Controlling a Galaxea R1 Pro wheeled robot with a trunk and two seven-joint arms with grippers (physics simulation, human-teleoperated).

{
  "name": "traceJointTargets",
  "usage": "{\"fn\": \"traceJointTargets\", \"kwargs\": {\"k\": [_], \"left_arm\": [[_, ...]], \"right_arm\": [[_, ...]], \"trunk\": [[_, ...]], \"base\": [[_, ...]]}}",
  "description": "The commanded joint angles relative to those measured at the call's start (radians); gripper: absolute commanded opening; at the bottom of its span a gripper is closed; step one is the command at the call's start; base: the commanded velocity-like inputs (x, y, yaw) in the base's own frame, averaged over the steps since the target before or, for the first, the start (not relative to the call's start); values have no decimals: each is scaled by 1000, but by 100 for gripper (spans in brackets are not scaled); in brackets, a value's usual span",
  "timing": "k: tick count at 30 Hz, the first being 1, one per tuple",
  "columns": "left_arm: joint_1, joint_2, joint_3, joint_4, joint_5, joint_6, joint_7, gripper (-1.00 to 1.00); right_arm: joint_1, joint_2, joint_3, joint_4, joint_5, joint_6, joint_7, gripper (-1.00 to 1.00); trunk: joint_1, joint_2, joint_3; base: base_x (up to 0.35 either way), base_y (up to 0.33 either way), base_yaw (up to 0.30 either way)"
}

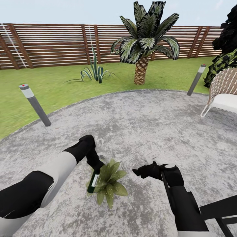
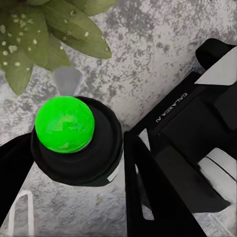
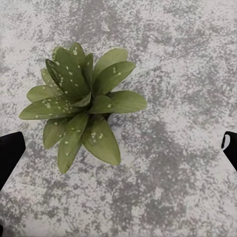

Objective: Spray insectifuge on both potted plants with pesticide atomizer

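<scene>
My left gripper (image 1: 94, 163) is shut on the pesticide atomizer (image 1: 93, 181), a dark bottle with a white label that hangs tilted at the left edge of a potted plant (image 1: 110, 185). In the left wrist view the atomizer (image 2: 79, 148) shows a bright green button top and a small grey nozzle (image 2: 66, 79) pointing at speckled leaves (image 2: 34, 34), with a black finger on each side. My right gripper (image 1: 148, 169) hovers to the right of the plant, open. In the right wrist view the potted plant (image 3: 81, 106) lies beyond the spread fingertips (image 3: 10, 158), its leaves dotted with white specks.
Grey paving (image 1: 138, 121) surrounds the plant. Two grey bollard posts (image 1: 35, 105) (image 1: 196, 79) stand at the paving's edge. A wicker chair (image 1: 223, 92) is at the right. On the lawn beyond stand a striped agave (image 1: 94, 70), a palm (image 1: 144, 42) and a slat fence (image 1: 49, 44).
</scene>
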Motion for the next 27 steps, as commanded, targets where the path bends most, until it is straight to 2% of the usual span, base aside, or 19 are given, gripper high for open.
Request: {"fn": "traceJointTargets", "kwargs": {"k": [1, 9, 11, 15, 16, 18, 22, 24, 27], "left_arm": [[0, 8, 0, -2, -8, 11, -10, -100], [0, 93, 4, -4, -6, 11, -12, -100], [1, 112, 33, -28, -5, 11, -9, -100], [48, 154, 149, -179, -8, 10, 16, -100], [57, 159, 159, -200, -8, 10, 18, -100], [105, 185, 186, -303, -10, 11, 24, -100], [165, 220, 210, -428, -11, 12, 26, -100], [210, 235, 246, -523, -12, 12, 28, -100], [268, 248, 289, -615, -16, 12, 30, -100]], "right_arm": [[-1, 1, -2, -1, 10, 2, 10, 100], [-1, 2, -1, 1, 10, 2, 8, 100], [-1, 2, -1, 1, 10, 2, 8, 100], [-1, 2, -2, 1, 10, 2, 7, 100], [-1, 2, -2, 1, 10, 2, 7, 100], [-1, 2, -2, 2, 10, 2, 7, 100], [-1, 1, -2, 2, 9, 2, 7, 100], [-1, 1, -2, 2, 9, 2, 7, 100], [-1, 0, -2, 2, 9, 2, 7, 100]], "trunk": [[0, 0, -1], [0, 0, -1], [0, 0, -1], [0, 0, -1], [0, 0, -1], [0, 0, -1], [0, 0, -1], [0, 0, -1], [0, 0, -1]], "base": [[0, 0, 36], [0, 0, 11], [0, 0, 1], [0, 0, 0], [0, 0, 0], [0, 0, 0], [0, 0, 0], [0, 0, 0], [0, 0, 0]]}}
